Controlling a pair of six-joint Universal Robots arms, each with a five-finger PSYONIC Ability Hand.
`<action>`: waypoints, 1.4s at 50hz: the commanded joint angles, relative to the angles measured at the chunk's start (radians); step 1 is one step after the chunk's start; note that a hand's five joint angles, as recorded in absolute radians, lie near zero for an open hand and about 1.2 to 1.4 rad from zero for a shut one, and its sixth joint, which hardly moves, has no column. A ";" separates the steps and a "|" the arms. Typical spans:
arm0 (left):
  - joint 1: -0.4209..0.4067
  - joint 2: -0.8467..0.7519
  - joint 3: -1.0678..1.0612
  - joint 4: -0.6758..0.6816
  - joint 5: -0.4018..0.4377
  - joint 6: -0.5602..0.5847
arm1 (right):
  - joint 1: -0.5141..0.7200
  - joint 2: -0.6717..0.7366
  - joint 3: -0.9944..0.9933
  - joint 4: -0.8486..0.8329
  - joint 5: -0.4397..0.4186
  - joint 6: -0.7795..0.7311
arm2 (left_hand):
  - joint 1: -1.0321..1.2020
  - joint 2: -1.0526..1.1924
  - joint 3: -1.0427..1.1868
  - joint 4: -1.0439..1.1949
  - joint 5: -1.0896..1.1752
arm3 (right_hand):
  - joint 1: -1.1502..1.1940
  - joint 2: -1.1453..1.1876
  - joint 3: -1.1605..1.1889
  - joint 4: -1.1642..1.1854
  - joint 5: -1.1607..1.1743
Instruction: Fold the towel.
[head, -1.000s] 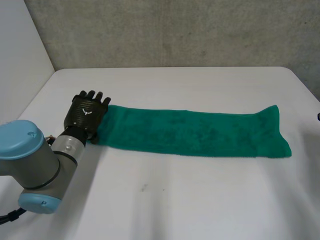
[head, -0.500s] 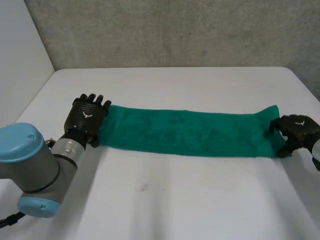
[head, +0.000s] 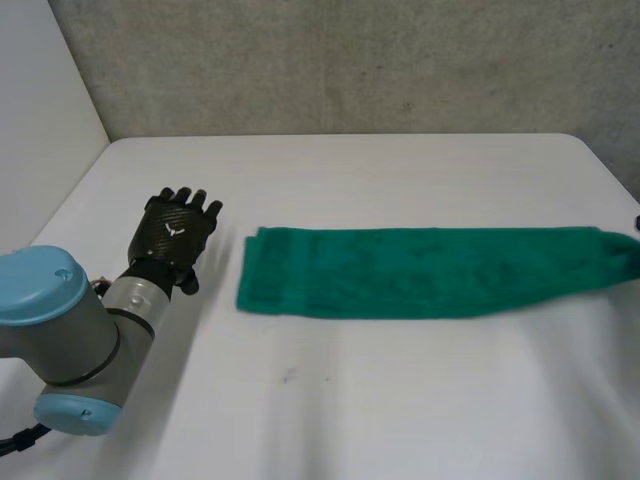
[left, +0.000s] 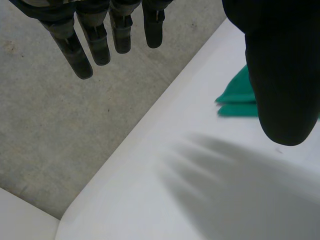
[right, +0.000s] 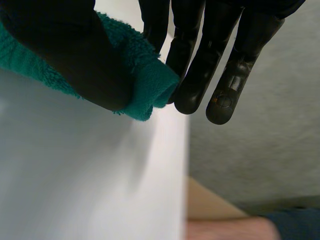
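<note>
Towel (head: 420, 272) stretched left-right on table (head: 330, 400); right hand (right: 75, 55) pinches its right end, left hand (head: 177, 232) relaxed, just left, clear of it.

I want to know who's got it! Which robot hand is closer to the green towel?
Right. The right hand pinches one end of the towel; the left hand is open, beside its other end, not touching.
</note>
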 joint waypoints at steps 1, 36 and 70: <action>0.001 0.005 -0.003 -0.001 -0.001 0.000 | 0.081 -0.018 -0.108 0.001 0.021 -0.200 | -0.015 -0.028 -0.039 -0.028 -0.045 | 0.456 0.223 0.216 0.206 0.255; -0.017 0.031 0.012 0.005 0.004 -0.008 | 0.939 0.317 -0.449 0.019 -0.211 -0.161 | -0.015 -0.028 -0.039 -0.028 -0.045 | -0.763 -0.997 -1.003 -1.014 -0.964; -0.209 -0.325 0.511 -0.340 -0.125 -0.365 | 0.437 0.022 0.014 0.078 -0.091 0.360 | -0.005 -0.019 -0.029 -0.019 -0.035 | 0.456 0.223 0.216 0.206 0.255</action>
